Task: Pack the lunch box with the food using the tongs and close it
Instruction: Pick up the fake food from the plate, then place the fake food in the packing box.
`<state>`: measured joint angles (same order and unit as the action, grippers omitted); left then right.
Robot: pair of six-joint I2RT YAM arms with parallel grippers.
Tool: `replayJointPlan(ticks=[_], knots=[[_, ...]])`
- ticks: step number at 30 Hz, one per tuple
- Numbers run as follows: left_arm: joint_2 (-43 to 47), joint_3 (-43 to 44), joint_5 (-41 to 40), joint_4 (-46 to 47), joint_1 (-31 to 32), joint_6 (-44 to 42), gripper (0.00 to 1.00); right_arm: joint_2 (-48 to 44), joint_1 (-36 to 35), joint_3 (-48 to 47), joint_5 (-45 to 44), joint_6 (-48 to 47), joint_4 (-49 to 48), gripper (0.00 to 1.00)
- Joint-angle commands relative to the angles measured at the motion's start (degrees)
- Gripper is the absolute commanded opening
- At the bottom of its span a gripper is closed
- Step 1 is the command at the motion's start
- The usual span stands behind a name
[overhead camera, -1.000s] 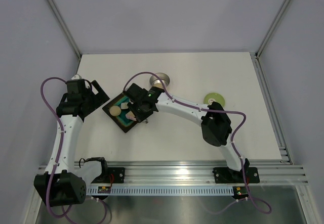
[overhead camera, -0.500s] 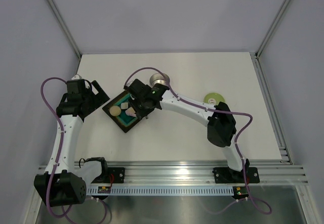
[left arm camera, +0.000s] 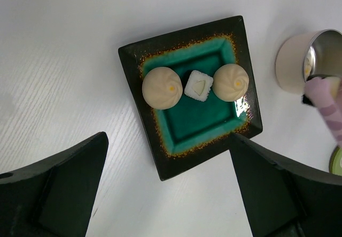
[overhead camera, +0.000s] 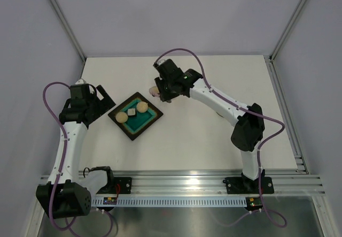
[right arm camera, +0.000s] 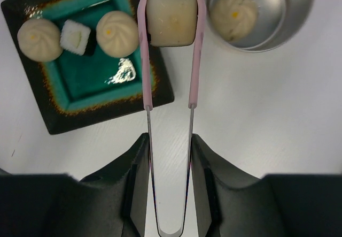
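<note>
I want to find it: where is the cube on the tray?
Find the dark square tray, teal inside. The cube is the middle of three pieces in a row. It is white and square; the balls beside it are round and beige.

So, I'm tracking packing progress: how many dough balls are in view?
3: two dough balls on the tray, flanking a white cube, and one inside the steel tin. More could hide in the tin.

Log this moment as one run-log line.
right claw: shut on tongs | tongs: holding beige piece, beside lunch box | lunch box: one ball | left claw: open
</note>
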<state>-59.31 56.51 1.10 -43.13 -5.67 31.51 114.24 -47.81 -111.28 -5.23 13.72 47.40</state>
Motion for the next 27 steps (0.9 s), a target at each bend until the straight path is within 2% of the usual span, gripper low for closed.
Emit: replayJointPlan(ticks=[1,10,20,27], knots=[[1.04,0.00,1.71,2.18,-0.39,-0.83,0.99,-3.76,3.16,-0.77,-3.20,-0.88,-3.54,0.21],[0.86,0.44,1.89,1.91,-0.48,-0.83,0.99,1.78,9.13,-4.55,-4.78,-1.85,-3.63,0.21],[0.77,0.44,1.45,1.74,-0.48,-0.92,0.99,7.93,10.02,-7.54,-2.94,-2.38,-3.71,0.22],[0.77,0.53,1.09,1.30,-0.57,-0.92,0.99,9.77,9.93,-8.51,0.57,-2.38,-4.86,0.30]])
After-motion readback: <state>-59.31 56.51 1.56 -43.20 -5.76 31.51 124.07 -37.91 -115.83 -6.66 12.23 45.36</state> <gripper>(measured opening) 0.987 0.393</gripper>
